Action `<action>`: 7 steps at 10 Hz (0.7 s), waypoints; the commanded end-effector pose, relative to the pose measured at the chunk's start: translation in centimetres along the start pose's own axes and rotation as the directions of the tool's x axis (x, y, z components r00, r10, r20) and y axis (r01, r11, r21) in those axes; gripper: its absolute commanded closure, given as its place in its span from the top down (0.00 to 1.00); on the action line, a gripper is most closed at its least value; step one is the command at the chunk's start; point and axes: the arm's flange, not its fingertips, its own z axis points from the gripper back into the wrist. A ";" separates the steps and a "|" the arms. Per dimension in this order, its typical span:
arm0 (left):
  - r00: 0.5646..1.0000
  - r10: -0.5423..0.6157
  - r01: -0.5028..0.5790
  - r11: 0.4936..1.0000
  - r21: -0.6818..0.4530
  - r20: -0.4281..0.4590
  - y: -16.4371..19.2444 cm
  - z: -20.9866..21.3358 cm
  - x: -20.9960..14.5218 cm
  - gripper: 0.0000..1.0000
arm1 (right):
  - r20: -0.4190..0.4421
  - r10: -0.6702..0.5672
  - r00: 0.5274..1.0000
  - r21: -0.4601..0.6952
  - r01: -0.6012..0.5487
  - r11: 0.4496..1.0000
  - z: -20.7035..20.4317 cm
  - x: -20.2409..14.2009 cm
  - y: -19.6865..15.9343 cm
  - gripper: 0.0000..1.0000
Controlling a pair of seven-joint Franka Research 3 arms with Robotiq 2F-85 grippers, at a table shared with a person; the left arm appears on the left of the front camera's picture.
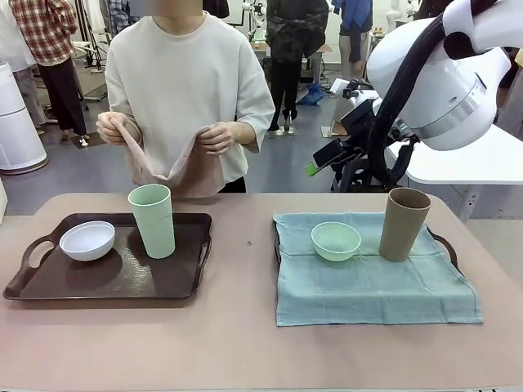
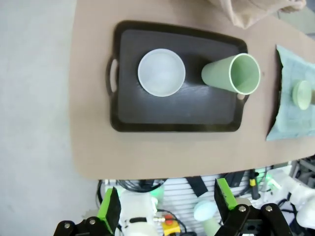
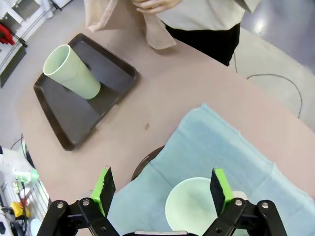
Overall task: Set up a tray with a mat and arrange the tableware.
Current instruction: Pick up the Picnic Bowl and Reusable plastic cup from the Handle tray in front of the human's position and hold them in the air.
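A dark brown tray at the left holds a white bowl and a pale green cup. To the right, a teal mat covers a second tray; a mint green bowl and a brown cup stand on it. A person at the far side holds up a beige cloth in both hands. My left gripper hangs open high over the table's edge near the left tray. My right gripper is open above the mint bowl and touches nothing.
The tan table has bare room at the front and between the two trays. My right arm looms at the upper right. A white table stands behind on the right.
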 end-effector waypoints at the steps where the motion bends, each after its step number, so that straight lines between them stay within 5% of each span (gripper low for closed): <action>1: 1.000 0.001 -0.001 1.000 0.010 0.004 -0.1 0.1 -0.2 1.00 | -0.018 -0.013 1.000 -0.009 0.012 1.000 0.1 0.0 0.4 1.00; 2: 1.000 0.000 0.000 1.000 0.000 0.000 0.0 0.0 0.0 1.00 | 0.000 0.000 1.000 0.000 0.000 1.000 0.0 0.0 0.0 1.00; 4: 0.997 -0.060 0.067 0.977 0.201 -0.042 -3.9 -0.3 2.8 1.00 | 0.095 0.325 0.941 -0.012 -0.326 0.945 -3.9 3.7 0.6 1.00; 7: 0.990 -0.109 0.129 0.960 0.248 -0.093 -5.1 -1.6 4.7 1.00 | -0.033 0.559 0.828 0.212 -0.541 0.814 -14.2 9.5 2.5 1.00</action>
